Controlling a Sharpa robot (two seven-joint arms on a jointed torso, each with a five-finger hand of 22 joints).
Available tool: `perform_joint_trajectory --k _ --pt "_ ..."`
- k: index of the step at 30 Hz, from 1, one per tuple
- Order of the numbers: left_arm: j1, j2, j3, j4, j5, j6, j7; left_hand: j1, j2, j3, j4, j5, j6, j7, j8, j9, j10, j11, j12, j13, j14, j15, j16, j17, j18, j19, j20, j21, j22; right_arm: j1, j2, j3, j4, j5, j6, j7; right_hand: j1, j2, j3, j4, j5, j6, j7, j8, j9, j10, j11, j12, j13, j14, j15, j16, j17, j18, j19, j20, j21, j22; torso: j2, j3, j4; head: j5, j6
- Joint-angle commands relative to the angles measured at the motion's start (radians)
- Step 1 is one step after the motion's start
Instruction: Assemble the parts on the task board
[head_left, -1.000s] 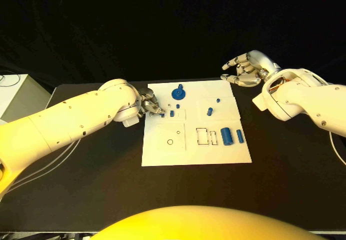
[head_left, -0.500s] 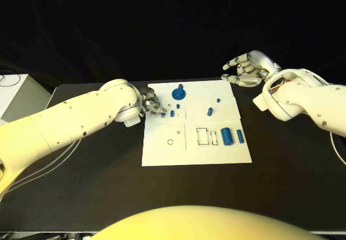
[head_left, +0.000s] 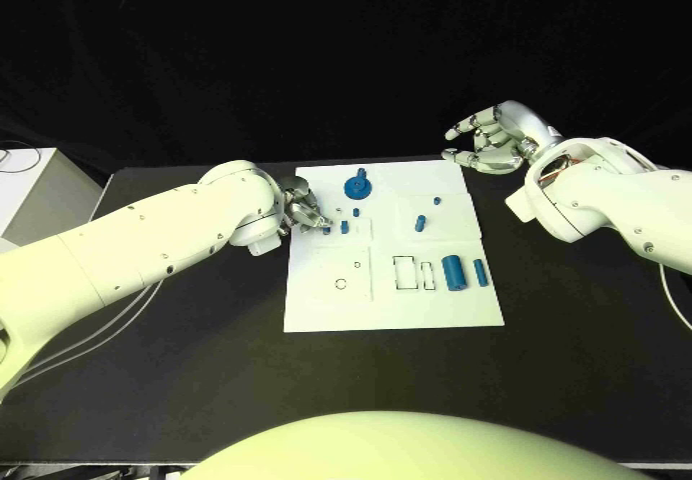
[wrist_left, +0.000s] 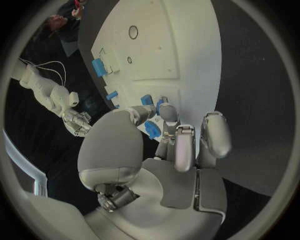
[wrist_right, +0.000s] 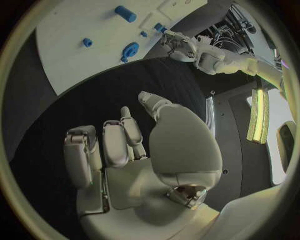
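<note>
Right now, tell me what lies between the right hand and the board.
Head view: bare black table between the right hand and the board corner.

The white task board (head_left: 389, 300) lies flat mid-table, with small blue parts (head_left: 453, 271) scattered across its far and right areas.

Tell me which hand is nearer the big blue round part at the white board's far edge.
Left. The left hand sits just beside the big blue round part; the right hand hovers off the white board.
</note>
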Motion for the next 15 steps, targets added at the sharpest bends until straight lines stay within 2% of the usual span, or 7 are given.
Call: perform_joint_trajectory --k 1,15 --pt "-0.002 0.002 0.000 0.004 -0.014 -0.017 0.010 0.005 -0.002 0.223 -0.229 0.003 0.008 0.001 -0.003 -0.002 0.004 -0.001 -0.001 -0.003 0.093 -0.009 0.005 0.217 0.005 0.004 0.000 0.005 0.000 0.000 0.000 0.000 0.001 -0.006 0.010 0.007 -0.008 -0.001 0.000 0.006 0.003 -0.001 0.009 -0.006 0.001 0.004 0.005 0.000 0.001 0.004 0.005 -0.005 0.001 -0.007 0.105 0.007 0.004 0.263 0.000 -0.0001 -0.0004 0.002 0.000" --pt "-0.009 -0.002 0.000 0.004 -0.019 -0.024 0.010 0.004 -0.002 0.224 -0.229 0.003 0.008 0.001 -0.004 -0.002 0.005 -0.001 -0.001 -0.002 0.092 -0.009 0.004 0.216 0.004 0.005 0.000 0.006 0.001 0.000 -0.001 0.000 0.002 -0.006 0.011 0.008 -0.008 -0.001 0.000 0.006 0.003 -0.001 0.009 -0.006 0.001 0.004 0.005 0.000 0.001 0.004 0.005 -0.005 0.001 -0.007 0.105 0.007 0.004 0.263 0.000 0.0003 -0.0002 0.002 0.000"
